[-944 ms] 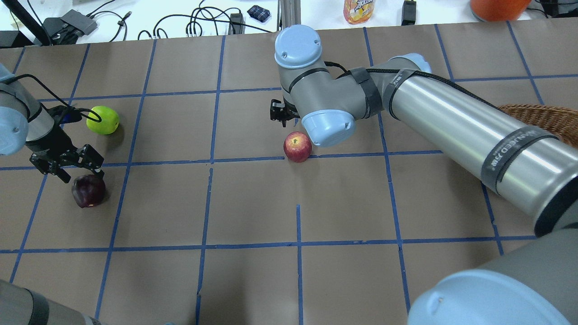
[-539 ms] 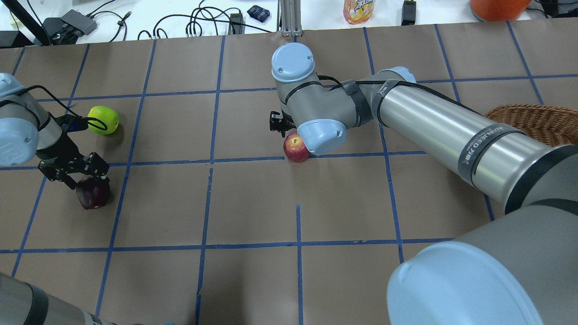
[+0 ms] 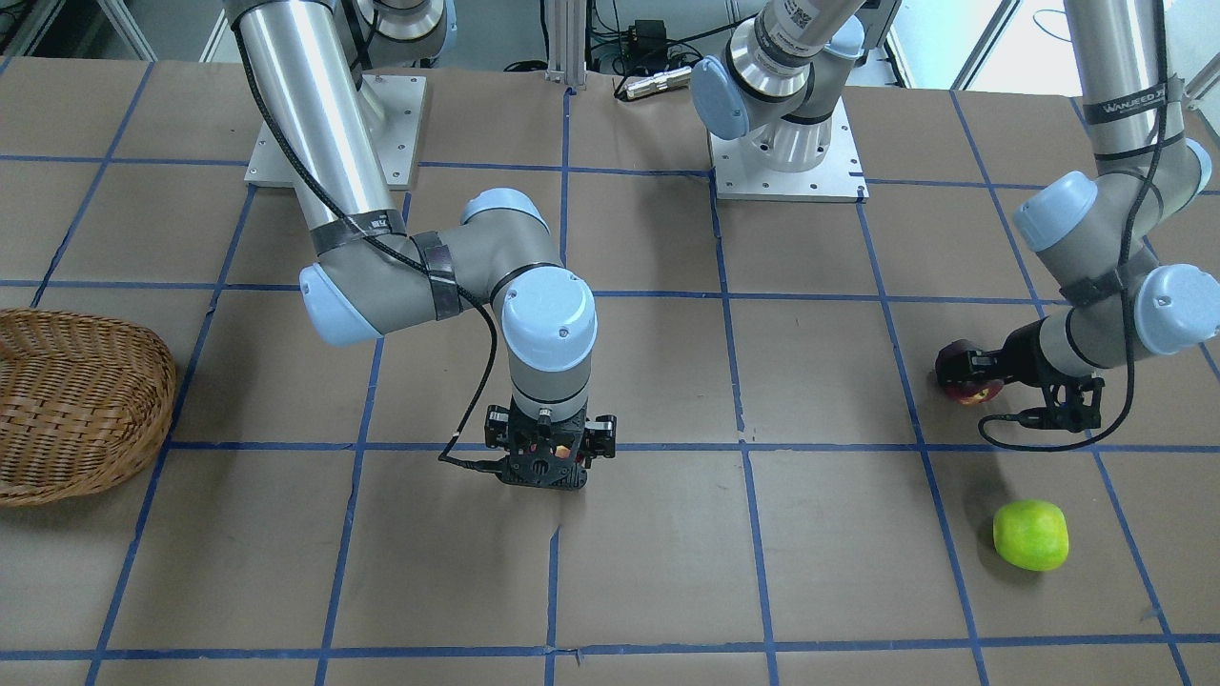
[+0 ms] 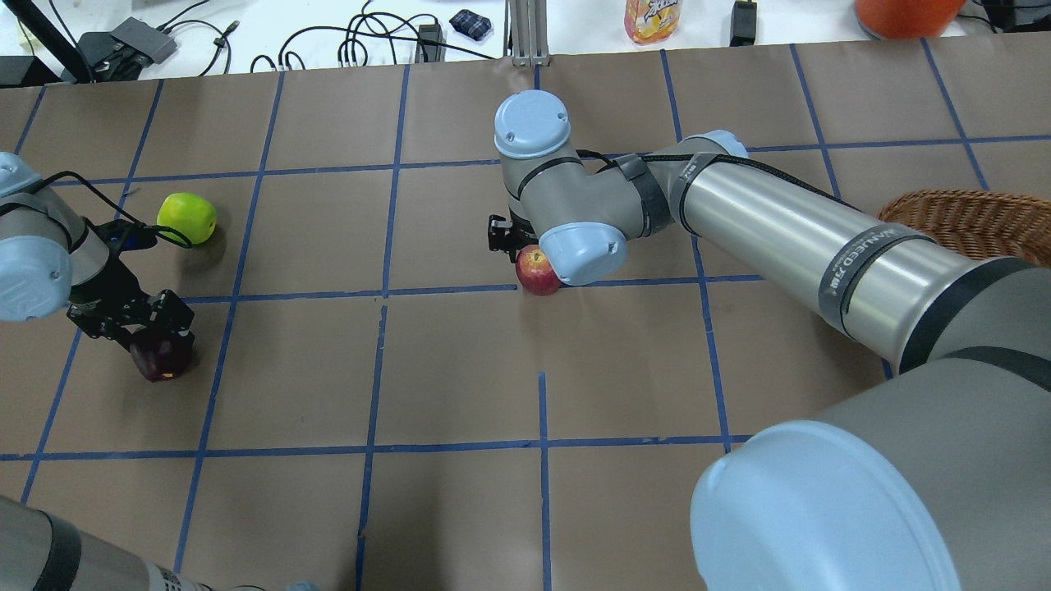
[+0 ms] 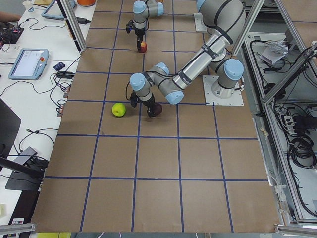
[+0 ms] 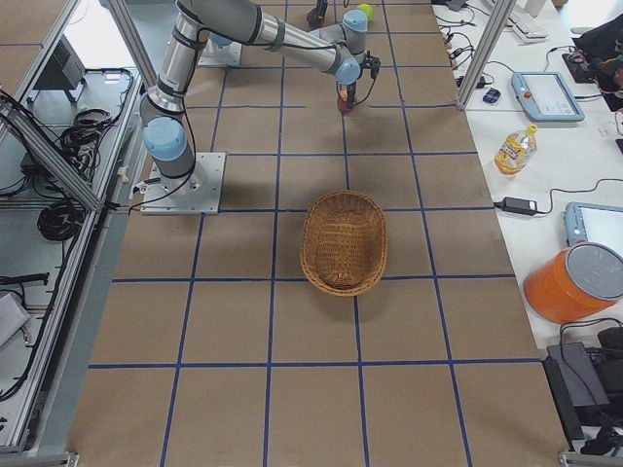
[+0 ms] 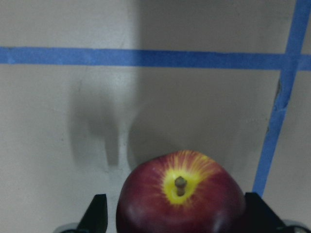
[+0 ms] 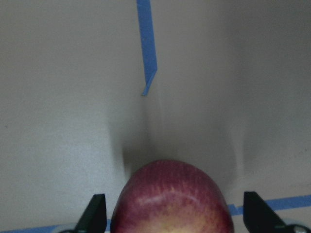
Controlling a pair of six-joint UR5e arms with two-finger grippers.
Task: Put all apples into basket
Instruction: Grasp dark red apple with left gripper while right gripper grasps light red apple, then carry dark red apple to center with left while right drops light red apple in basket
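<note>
The dark maroon apple (image 4: 167, 361) lies at the table's left, and the left wrist view shows its yellow stem patch (image 7: 181, 187). My left gripper (image 4: 152, 338) is open and lowered over it, one finger on each side. The red apple (image 4: 535, 272) lies mid-table, also in the right wrist view (image 8: 172, 199). My right gripper (image 3: 548, 472) is open and straddles it. The green apple (image 4: 187, 217) lies free beyond my left gripper. The wicker basket (image 4: 969, 220) stands at the far right with nothing visible inside it (image 6: 344, 240).
Brown paper with a blue tape grid covers the table (image 4: 460, 369). Cables, a drink bottle (image 4: 653, 18) and an orange tub (image 4: 903, 12) stand on the white bench beyond the far edge. My right arm's forearm (image 4: 805, 238) spans the stretch between the red apple and the basket.
Both grippers have come down over their apples: the left over the dark maroon apple, the right over the red apple. No apple has moved.
</note>
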